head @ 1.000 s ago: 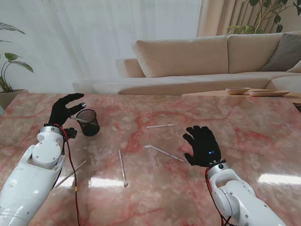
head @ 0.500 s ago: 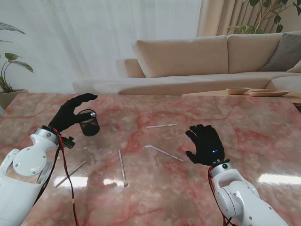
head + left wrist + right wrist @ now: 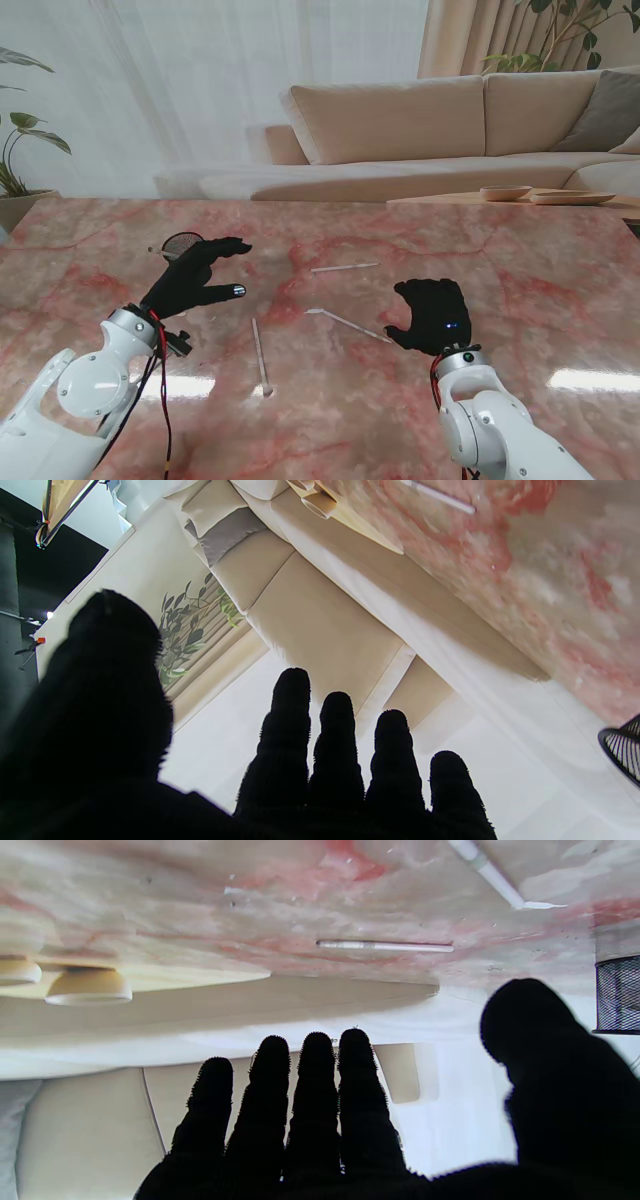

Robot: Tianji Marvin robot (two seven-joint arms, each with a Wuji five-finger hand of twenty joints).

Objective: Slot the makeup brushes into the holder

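Left hand, fingers spread, empty; right hand likewise.
Makeup brush: just right of left hand, axis near-to-far; mesh holder behind it.

Holder mostly hidden behind left hand; only its rim showing.

A black mesh holder is standing on the pink marble tabletop. The left hand is hovering in front of the holder with fingers spread, covering most of it. Three white brushes are lying scattered to the right of the holder, with bare marble showing between them. The right hand is hanging open far right of the holder.
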